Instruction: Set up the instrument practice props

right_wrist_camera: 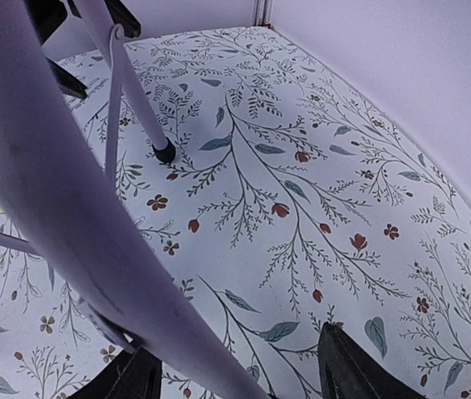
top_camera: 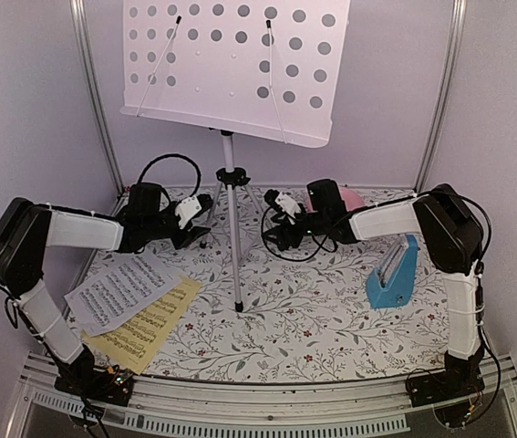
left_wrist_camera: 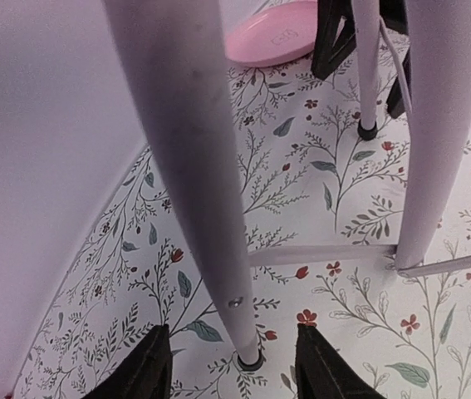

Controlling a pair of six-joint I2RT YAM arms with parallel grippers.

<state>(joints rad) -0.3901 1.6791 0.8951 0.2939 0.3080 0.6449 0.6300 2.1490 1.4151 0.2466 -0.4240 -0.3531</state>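
Black-fingered and partly open, the left claw (left_wrist_camera: 233,367) straddles the left rear leg (left_wrist_camera: 198,183) of the silver tripod music stand (top_camera: 229,178) just above its rubber foot. There is a gap on either side, and it grips nothing. The right claw (right_wrist_camera: 243,378) is likewise partly open around the right rear leg (right_wrist_camera: 61,199). Its far finger is clear of the tube; whether the near one touches cannot be told.

The stand is upright at the back middle of the floral counter (top_camera: 322,319), between the two claws, with its third leg reaching toward the arm bases.

Only the top view shows the perforated pale desk (top_camera: 231,64), tilted and bare. It also shows the white sheet of music (top_camera: 119,294) overlapping the yellow sheet of music (top_camera: 153,330) at front left. The blue pyramid metronome (top_camera: 393,276) sits at the right.

The pink round plate (left_wrist_camera: 272,33) is plain in the left wrist view, beyond the right leg. From above it is a sliver behind the right arm.
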